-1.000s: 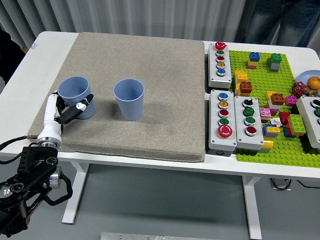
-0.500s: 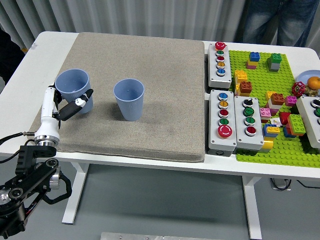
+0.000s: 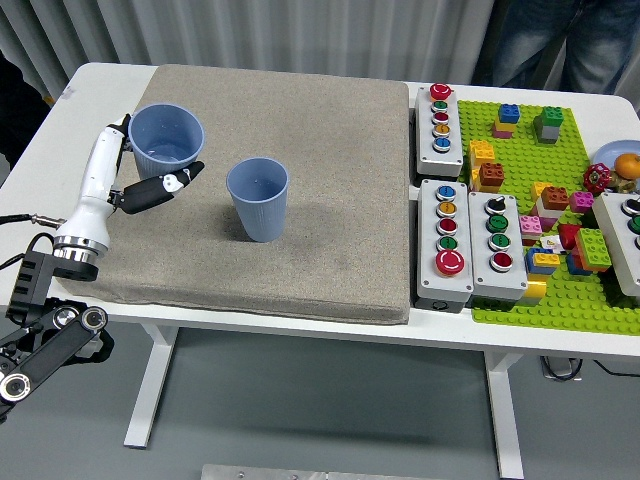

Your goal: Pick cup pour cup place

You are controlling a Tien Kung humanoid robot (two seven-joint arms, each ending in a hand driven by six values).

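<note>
Left hand [image 3: 140, 175] curled around lifted blue cup [image 3: 166, 139], above mat [image 3: 330, 200], left of second cup [image 3: 257, 198]. Pick step apparently done; next: carry over, tilt to pour.

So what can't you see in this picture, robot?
Head view only:
- Held cup: its lower half is hidden behind the left hand.
- Whether either cup, held or standing cup, has anything inside: too small to tell.
- Right arm: outside the picture.
- Person at the far side: cut off by the top edge.
- Orange thing: cut by the right edge.
</note>
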